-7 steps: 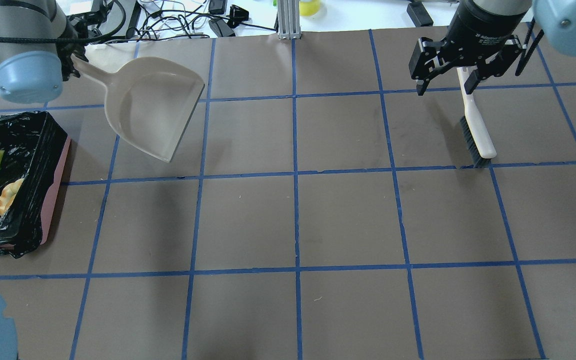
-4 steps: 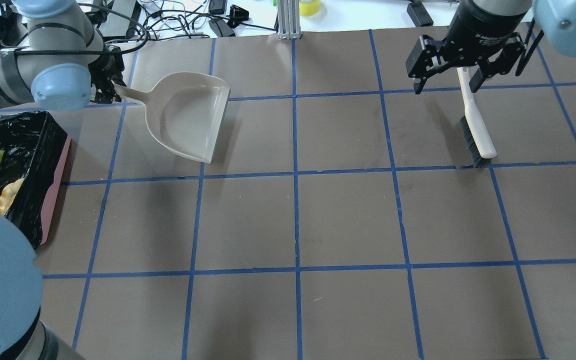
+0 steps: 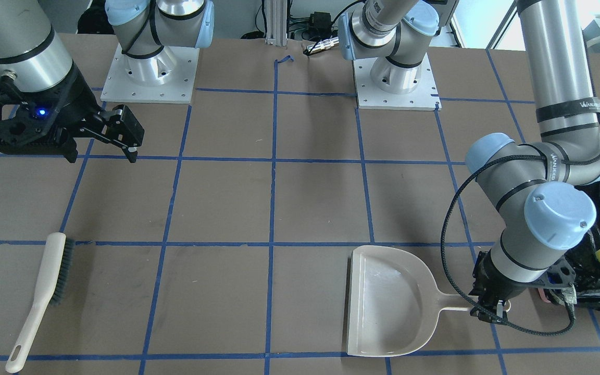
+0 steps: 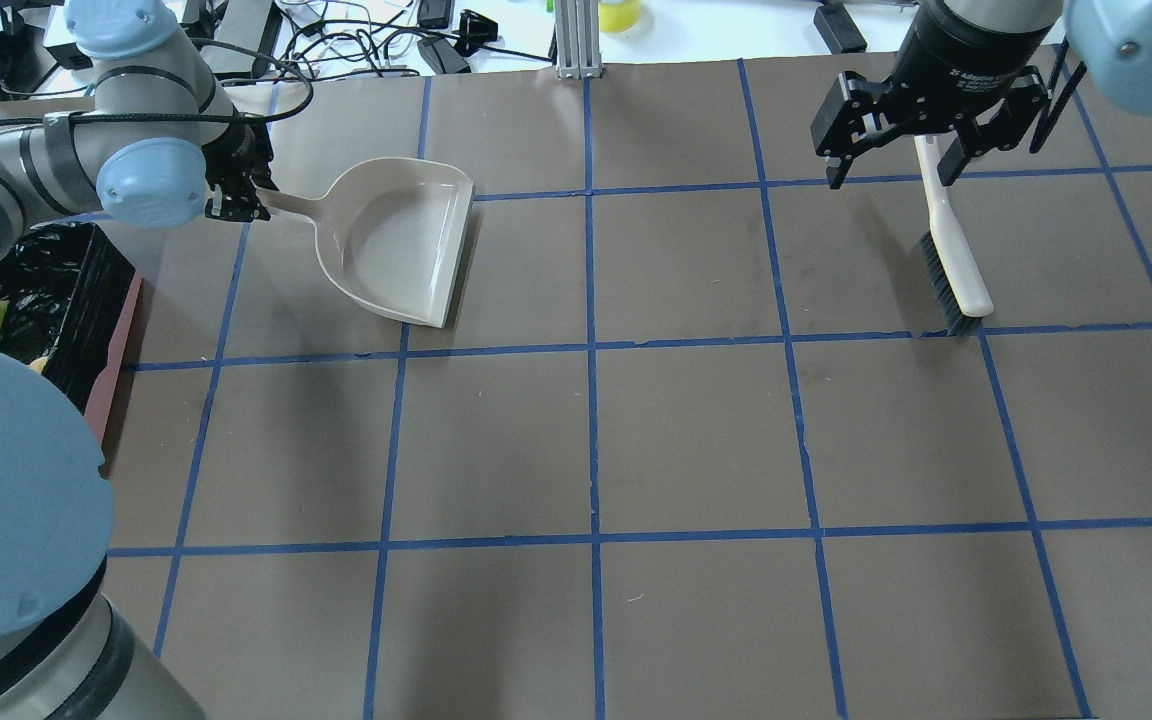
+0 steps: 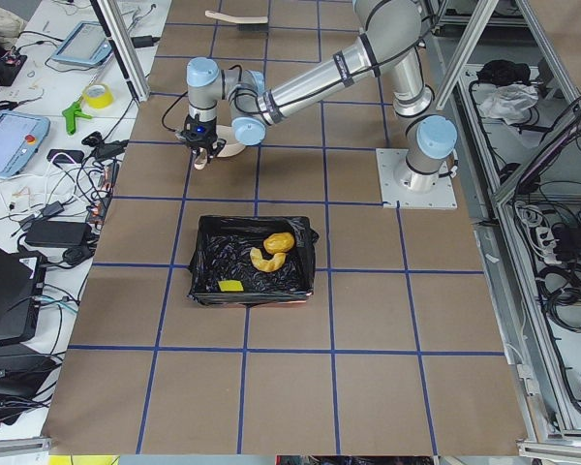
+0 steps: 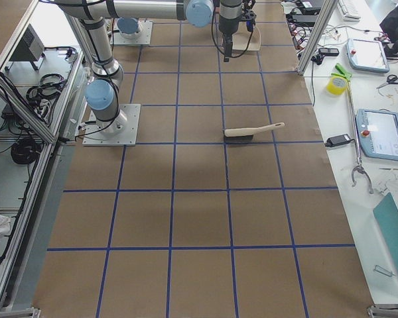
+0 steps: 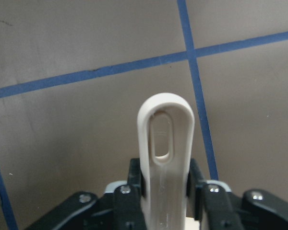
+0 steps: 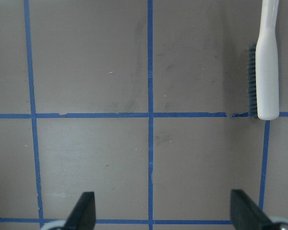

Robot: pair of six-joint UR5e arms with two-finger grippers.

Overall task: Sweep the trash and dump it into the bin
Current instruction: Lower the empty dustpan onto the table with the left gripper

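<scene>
Trash (image 5: 264, 260): three pieces are seen in one bin (image 4: 116, 370). One dustpan (image 4: 401, 240), gripped by left claw (image 4: 236, 195), is shifted right since earlier. One brush (image 4: 951, 270) is released; right claw (image 4: 891, 175) is spread.

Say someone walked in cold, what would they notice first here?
The empty beige dustpan on the robot's left, its handle clamped by the left gripper. Next, the black-lined bin already holding the trash, and the brush lying free on the table by the open right gripper.
</scene>
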